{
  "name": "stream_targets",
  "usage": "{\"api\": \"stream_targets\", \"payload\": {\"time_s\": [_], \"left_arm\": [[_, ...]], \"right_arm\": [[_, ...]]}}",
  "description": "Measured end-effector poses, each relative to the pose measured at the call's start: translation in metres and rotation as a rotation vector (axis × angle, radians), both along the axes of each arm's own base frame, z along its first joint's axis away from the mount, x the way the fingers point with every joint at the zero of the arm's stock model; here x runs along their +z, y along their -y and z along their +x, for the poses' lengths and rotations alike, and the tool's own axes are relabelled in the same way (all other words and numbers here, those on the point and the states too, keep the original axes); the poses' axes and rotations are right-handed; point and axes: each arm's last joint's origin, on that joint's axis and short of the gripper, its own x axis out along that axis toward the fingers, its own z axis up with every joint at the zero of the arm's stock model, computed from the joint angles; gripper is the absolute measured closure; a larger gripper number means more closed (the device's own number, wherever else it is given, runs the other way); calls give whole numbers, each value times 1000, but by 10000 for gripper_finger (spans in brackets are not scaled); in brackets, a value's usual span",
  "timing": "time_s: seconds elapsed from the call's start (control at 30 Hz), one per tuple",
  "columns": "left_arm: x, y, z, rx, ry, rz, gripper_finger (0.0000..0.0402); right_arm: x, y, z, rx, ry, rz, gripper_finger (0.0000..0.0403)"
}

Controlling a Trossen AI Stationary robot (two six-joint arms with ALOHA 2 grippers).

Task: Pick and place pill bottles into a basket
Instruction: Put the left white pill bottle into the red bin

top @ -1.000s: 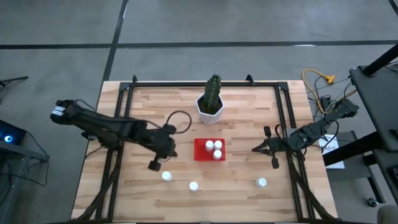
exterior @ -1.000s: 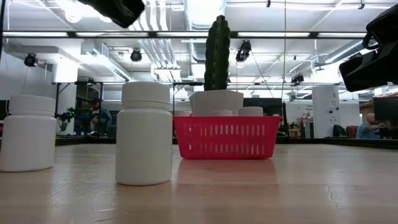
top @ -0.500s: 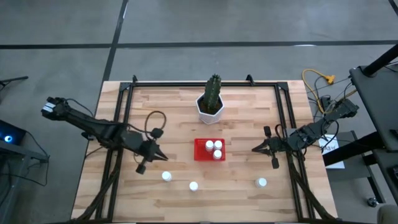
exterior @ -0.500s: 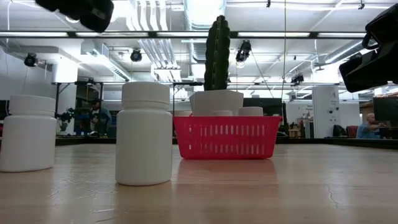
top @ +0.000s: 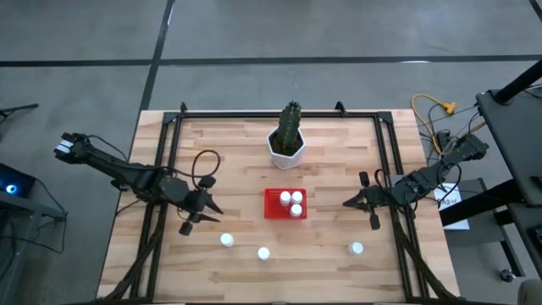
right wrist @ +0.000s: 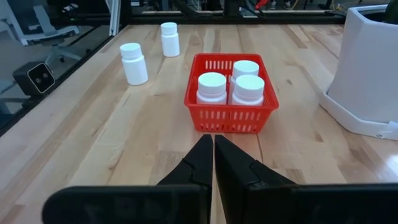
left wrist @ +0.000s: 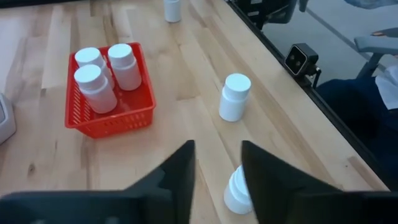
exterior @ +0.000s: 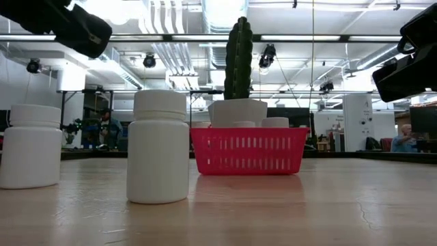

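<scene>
The red basket (top: 285, 204) stands at the table's middle with three white pill bottles (top: 293, 202) upright in it. Three more bottles stand upright on the table near its front edge: one on the left (top: 227, 240), one in the middle (top: 263, 252), one on the right (top: 356, 248). My left gripper (top: 210, 212) is open and empty, in the air left of the basket and just far-left of the left bottle (left wrist: 238, 190). My right gripper (top: 347, 203) is shut and empty, right of the basket (right wrist: 230, 99), pointing at it.
A white hexagonal pot with a green cactus (top: 288, 140) stands behind the basket. Black rails (top: 165, 169) run along the table's sides and far edge. A small camera (left wrist: 303, 59) sits at the near edge. Bare wood lies between the basket and the loose bottles.
My left gripper has drawn back from beside the basket toward the table's left edge and turned, and now hangs over the spot far-left of the left loose bottle. The bottles, the basket and my right gripper have kept still.
</scene>
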Motion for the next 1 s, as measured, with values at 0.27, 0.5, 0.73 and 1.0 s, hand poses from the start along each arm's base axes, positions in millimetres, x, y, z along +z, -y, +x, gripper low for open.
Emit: {"api": "stream_targets", "payload": {"time_s": [0.27,0.5,0.73,1.0], "left_arm": [[-8,3,7,11,-58,-3,162],[-23,7,18,32,-159,-3,117],[-31,12,26,15,-222,3,113],[-31,21,42,-47,-255,56,113]], "right_arm": [[0,0,0,0,4,3,394],[1,0,0,-1,6,4,394],[1,0,0,-2,5,7,394],[1,0,0,-3,5,11,394]]}}
